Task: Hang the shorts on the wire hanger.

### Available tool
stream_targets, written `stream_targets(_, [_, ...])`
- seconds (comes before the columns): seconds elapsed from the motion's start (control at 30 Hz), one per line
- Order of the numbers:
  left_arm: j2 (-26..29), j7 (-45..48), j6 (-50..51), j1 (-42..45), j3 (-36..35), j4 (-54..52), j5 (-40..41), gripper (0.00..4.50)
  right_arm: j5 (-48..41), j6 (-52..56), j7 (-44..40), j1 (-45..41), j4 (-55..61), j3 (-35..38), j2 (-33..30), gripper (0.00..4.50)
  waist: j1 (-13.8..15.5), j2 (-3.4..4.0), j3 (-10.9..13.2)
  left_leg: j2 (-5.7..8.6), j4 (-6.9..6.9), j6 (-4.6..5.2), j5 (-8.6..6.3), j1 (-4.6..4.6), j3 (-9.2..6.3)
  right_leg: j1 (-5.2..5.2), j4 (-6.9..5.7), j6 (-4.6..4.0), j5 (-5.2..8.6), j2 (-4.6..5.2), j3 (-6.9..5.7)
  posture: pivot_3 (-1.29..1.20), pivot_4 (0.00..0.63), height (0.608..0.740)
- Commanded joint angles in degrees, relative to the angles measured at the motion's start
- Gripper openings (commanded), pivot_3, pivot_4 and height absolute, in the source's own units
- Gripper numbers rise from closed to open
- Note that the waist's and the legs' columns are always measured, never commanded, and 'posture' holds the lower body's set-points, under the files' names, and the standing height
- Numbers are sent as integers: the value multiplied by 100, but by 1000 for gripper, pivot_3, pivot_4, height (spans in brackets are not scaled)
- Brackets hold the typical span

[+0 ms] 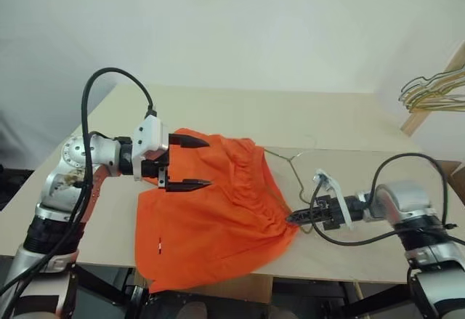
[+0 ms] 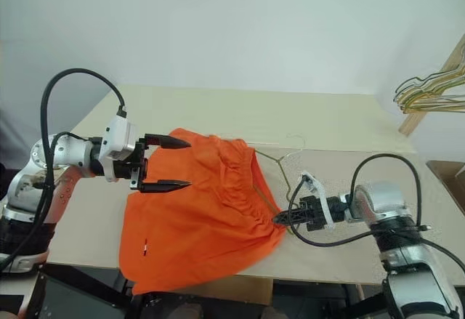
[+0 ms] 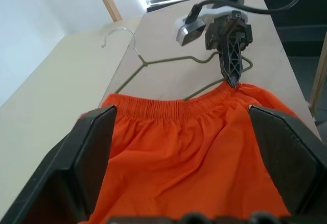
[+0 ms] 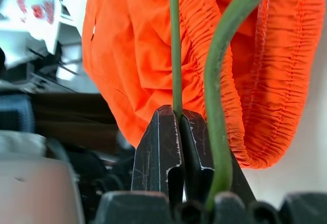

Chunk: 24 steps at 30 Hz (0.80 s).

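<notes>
The orange shorts [image 1: 211, 217] lie spread on the table, one leg hanging over the front edge, the gathered waistband turned toward my right arm. The thin wire hanger [image 3: 168, 63] lies beside the waistband, its hook pointing to the far side, and part of its wire runs into the waistband opening. My right gripper [image 1: 290, 217] is shut on the hanger's wire at the near corner of the waistband; the right wrist view shows the wire pinched between its fingers [image 4: 159, 147]. My left gripper [image 1: 208, 163] hovers open just over the far left part of the shorts, holding nothing.
A bunch of yellowish wire hangers [image 1: 432, 94] hangs on a wooden rack at the far right. The pale table [image 1: 240, 115] stretches bare behind the shorts. Black cables loop off both wrists.
</notes>
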<state>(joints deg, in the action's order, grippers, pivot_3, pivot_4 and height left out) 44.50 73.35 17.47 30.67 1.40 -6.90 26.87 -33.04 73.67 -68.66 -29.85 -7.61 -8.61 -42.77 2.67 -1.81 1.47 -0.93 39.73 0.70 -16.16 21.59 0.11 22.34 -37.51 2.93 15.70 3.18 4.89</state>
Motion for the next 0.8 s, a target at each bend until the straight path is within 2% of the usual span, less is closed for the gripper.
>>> stream_targets(0.03, [-33,54,-187,266,2,184,-107,4454,-14,-532,687,255,1224,632,45,0,1,0,0,0,0,0,0,5,-1,3,1,0,0,1,-2,97,0,740])
stream_targets(0.23, [-105,216,-549,936,31,976,-349,4454,598,-1578,1349,718,2488,555,-246,0,-11,0,0,2,3,0,0,16,-3,5,3,1,1,3,-10,64,0,740])
stream_targets(0.53, [-196,1135,-1126,2443,144,2418,-506,4454,1443,-2449,1404,581,3161,-127,-980,0,-170,1,1,2,4,0,0,28,-5,5,24,1,1,3,-17,11,0,740])
stream_targets(0.67, [-56,1879,-1580,2857,989,2816,-410,4454,1519,-2440,1218,332,3344,-357,-1187,0,-239,3,2,3,6,0,0,35,-5,5,34,1,0,4,-18,-4,0,740])
stream_targets(0.8, [-40,1915,-2115,2934,1765,3123,-539,4454,1565,-2359,1141,164,3408,-502,-1268,0,-312,11,7,-1,5,1,0,37,-6,6,37,2,1,3,-18,-19,0,740])
